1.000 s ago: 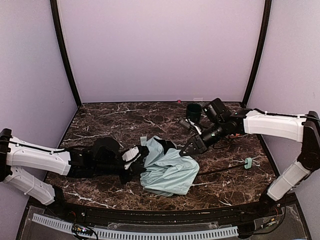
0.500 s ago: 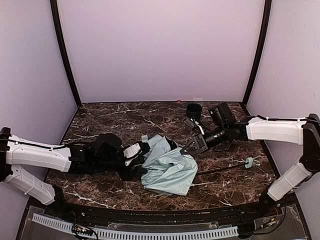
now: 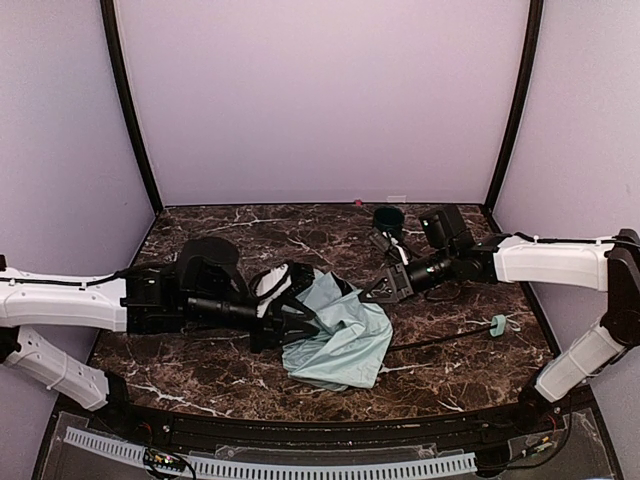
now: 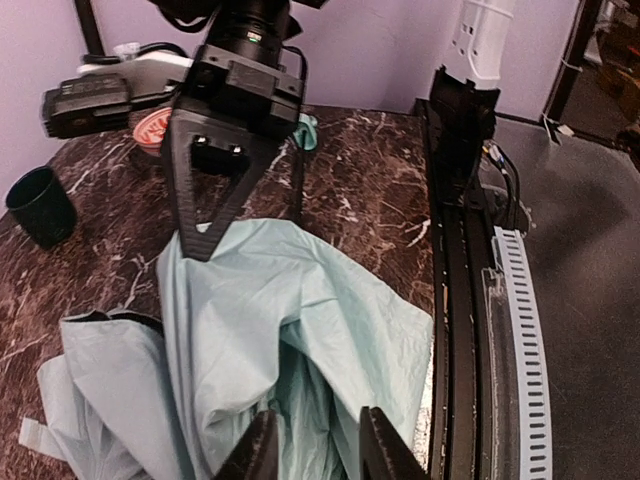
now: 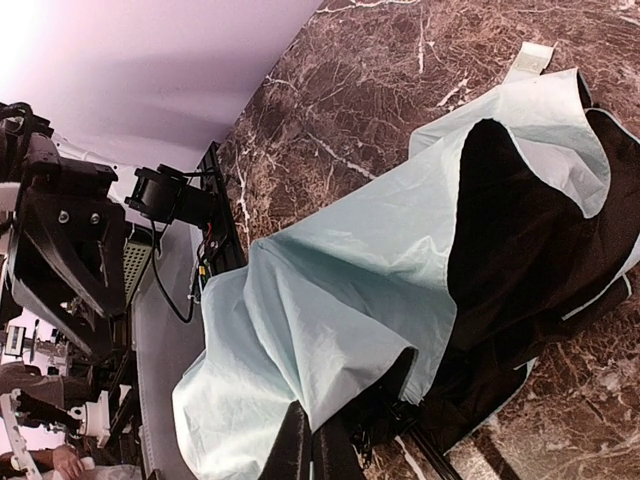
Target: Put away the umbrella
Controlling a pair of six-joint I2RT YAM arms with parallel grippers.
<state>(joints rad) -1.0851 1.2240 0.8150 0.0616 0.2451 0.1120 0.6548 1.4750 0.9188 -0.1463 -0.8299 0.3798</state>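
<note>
The umbrella (image 3: 340, 340) lies collapsed mid-table, mint canopy crumpled, with its black underside (image 5: 530, 230) showing. Its thin shaft (image 3: 440, 340) runs right to the mint handle (image 3: 496, 324). My right gripper (image 3: 372, 294) is at the canopy's far right edge. In the right wrist view that gripper (image 5: 318, 445) is shut, with the mint fabric (image 5: 340, 300) pinched at its tips. My left gripper (image 3: 292, 316) reaches into the canopy from the left. In the left wrist view its jaws (image 4: 318, 450) stand apart with a fold of canopy (image 4: 300, 300) between them.
A dark green cup (image 3: 388, 218) stands at the back of the table, behind the right gripper, and shows in the left wrist view too (image 4: 40, 205). The black front rail (image 4: 460, 300) runs along the near table edge beside the canopy.
My left arm has risen and moved right and its jaws have come apart. The right gripper has shifted slightly left.
</note>
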